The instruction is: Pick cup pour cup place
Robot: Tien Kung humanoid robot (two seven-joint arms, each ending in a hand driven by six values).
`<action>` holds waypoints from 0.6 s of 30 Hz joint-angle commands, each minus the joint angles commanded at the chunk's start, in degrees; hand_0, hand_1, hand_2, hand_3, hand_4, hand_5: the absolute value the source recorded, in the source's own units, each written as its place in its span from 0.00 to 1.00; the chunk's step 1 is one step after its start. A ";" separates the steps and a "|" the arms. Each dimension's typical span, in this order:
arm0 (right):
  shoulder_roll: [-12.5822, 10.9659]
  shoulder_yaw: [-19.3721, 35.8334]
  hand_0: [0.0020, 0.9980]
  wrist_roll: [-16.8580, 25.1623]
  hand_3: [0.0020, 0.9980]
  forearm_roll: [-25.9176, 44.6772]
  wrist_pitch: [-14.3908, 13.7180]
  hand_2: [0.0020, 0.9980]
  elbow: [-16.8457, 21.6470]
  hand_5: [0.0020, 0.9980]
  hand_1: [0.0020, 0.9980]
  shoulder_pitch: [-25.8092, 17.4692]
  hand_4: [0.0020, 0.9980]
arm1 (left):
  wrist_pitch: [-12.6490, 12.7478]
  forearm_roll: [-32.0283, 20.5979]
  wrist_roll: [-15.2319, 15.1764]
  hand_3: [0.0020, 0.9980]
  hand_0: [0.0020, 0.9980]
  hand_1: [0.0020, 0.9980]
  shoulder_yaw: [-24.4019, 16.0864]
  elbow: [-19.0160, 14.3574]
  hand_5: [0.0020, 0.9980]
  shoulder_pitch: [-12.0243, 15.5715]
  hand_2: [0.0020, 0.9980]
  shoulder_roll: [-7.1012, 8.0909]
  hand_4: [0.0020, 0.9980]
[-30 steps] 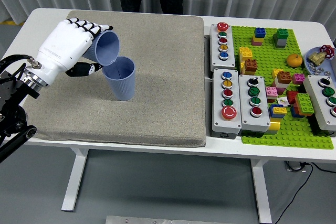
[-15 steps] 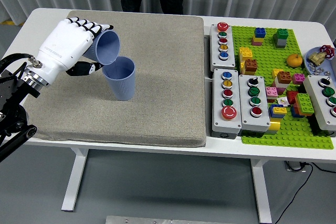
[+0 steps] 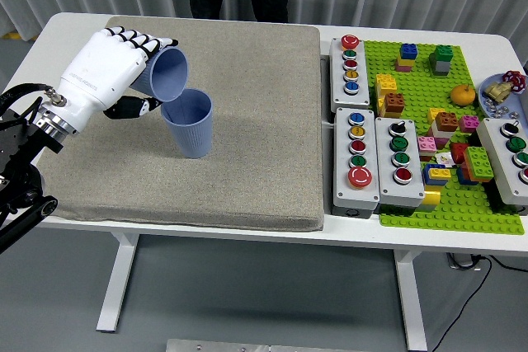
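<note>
nothing has shifted since the earlier frames: the left hand [image 3: 111, 72] stays in the upper left of the frame, fingers wrapped round the tilted cup [image 3: 165, 74], whose mouth points down and to the right over the upright cup [image 3: 189, 124]. the two rims look touching or very nearly so; i cannot tell which. the upright cup stands on the grey mat [image 3: 247, 121] left of the frame's centre. this stillness suggests the pour is being held at full tilt, and what is left is likely to right the held cup and set it down on the surface [image 3: 49, 47]. whether anything flows is not visible. the right arm is out of view.
</note>
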 joint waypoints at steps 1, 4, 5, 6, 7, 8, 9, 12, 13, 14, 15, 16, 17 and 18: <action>0.01 0.01 0.75 -0.01 0.64 0.01 0.00 0.73 0.00 0.42 0.72 -0.01 0.18 | 0.03 0.00 0.06 0.57 0.48 0.51 0.00 0.01 0.00 0.02 0.55 -0.02 0.61; 0.02 0.02 0.75 -0.03 0.64 -0.01 0.00 0.73 0.00 0.42 0.72 -0.04 0.18 | 0.04 0.00 0.14 0.57 0.48 0.51 -0.07 -0.01 0.00 0.15 0.55 0.01 0.61; 0.03 0.01 0.75 -0.01 0.64 0.02 -0.01 0.73 0.00 0.42 0.72 -0.06 0.18 | 0.06 0.00 0.18 0.57 0.48 0.51 -0.11 -0.04 0.00 0.20 0.55 0.02 0.61; 0.03 -0.01 0.75 -0.01 0.64 0.04 -0.02 0.73 0.00 0.42 0.72 -0.08 0.18 | 0.13 0.00 0.27 0.57 0.48 0.51 -0.07 -0.10 0.00 0.21 0.55 0.04 0.61; 0.03 -0.02 0.75 -0.01 0.64 0.05 -0.01 0.73 0.00 0.42 0.72 -0.09 0.18 | 0.22 0.00 0.34 0.57 0.48 0.51 0.05 -0.14 0.00 0.18 0.55 0.05 0.61; 0.03 -0.03 0.75 -0.02 0.64 0.06 -0.01 0.73 0.00 0.42 0.72 -0.09 0.18 | 0.25 0.00 0.36 0.57 0.48 0.51 0.10 -0.16 0.00 0.17 0.55 0.06 0.61; 0.03 0.00 0.75 -0.02 0.64 0.00 -0.01 0.74 0.00 0.42 0.72 -0.10 0.18 | 0.15 0.00 0.46 0.57 0.48 0.51 0.15 -0.11 0.00 0.13 0.55 0.06 0.61; 0.00 -0.02 0.75 0.01 0.64 0.02 -0.01 0.74 0.00 0.42 0.72 -0.05 0.18 | -0.02 0.00 0.51 0.57 0.48 0.51 0.03 -0.03 0.00 0.11 0.55 0.14 0.61; 0.00 -0.02 0.75 0.01 0.64 0.03 -0.02 0.74 0.00 0.42 0.72 -0.04 0.18 | -0.05 0.00 0.55 0.57 0.48 0.51 0.04 -0.03 0.00 0.10 0.55 0.17 0.61; -0.01 -0.02 0.75 0.02 0.64 0.07 -0.03 0.74 0.00 0.42 0.72 -0.02 0.18 | -0.03 0.00 0.58 0.57 0.48 0.51 0.09 -0.08 0.00 0.06 0.55 0.22 0.61; -0.01 -0.02 0.75 0.02 0.64 0.09 -0.03 0.74 0.00 0.42 0.72 -0.01 0.18 | -0.02 0.00 0.60 0.57 0.48 0.51 0.12 -0.10 0.00 0.03 0.55 0.25 0.61; -0.02 -0.06 0.75 0.04 0.64 0.17 -0.04 0.74 0.00 0.42 0.72 -0.01 0.18 | 0.07 0.00 0.59 0.57 0.48 0.51 -0.06 -0.04 0.00 0.03 0.55 0.15 0.61; -0.02 -0.07 0.75 0.04 0.64 0.19 -0.04 0.74 0.00 0.42 0.72 -0.01 0.18 | 0.10 0.00 0.59 0.57 0.48 0.51 -0.11 -0.03 0.00 0.03 0.55 0.12 0.61; 0.00 -0.03 0.75 0.02 0.64 0.07 -0.03 0.74 0.00 0.42 0.72 0.00 0.18 | 0.19 0.00 0.67 0.57 0.48 0.51 -0.07 -0.13 0.00 0.02 0.55 0.10 0.61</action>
